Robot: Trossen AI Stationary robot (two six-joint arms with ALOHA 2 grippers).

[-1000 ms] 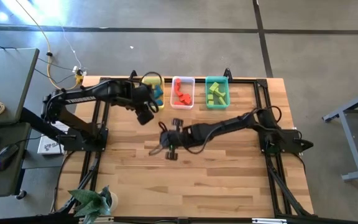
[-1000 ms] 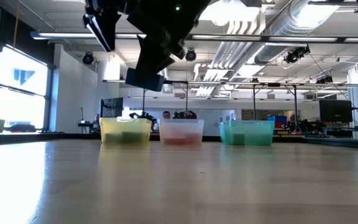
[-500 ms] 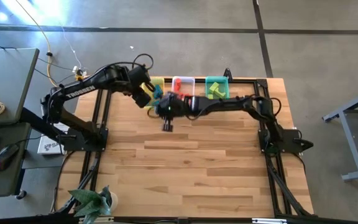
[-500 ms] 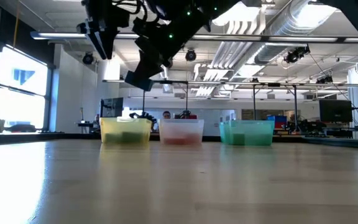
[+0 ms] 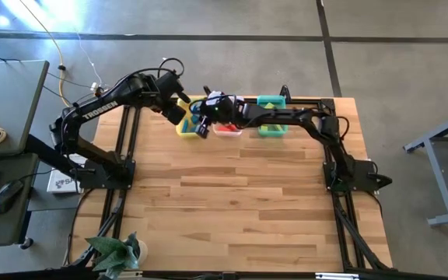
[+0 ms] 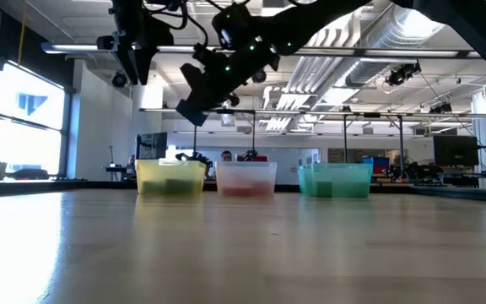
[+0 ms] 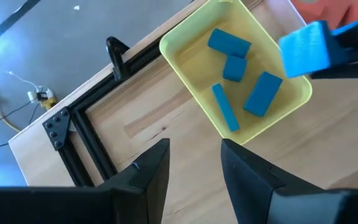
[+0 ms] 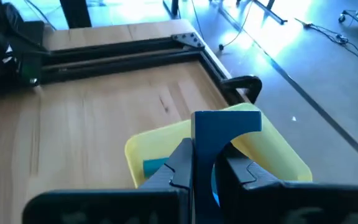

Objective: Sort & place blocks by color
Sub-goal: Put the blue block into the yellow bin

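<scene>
Overhead, right pincer clamping blue block (lower part hidden), left pincer parted, empty.

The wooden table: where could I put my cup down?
The wooden table is bare in front of the yellow bin, clear bin and teal bin. It is crowded above the yellow bin: both grippers hang there, the right holding a blue block.

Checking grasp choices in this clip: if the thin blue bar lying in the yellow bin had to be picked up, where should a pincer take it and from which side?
Probably from straight above, fingers closing across the narrow width at mid-length. The thin blue bar lies flat on the floor of the yellow bin, with bare floor along both long sides. The bin's walls rule out a sideways approach.
</scene>
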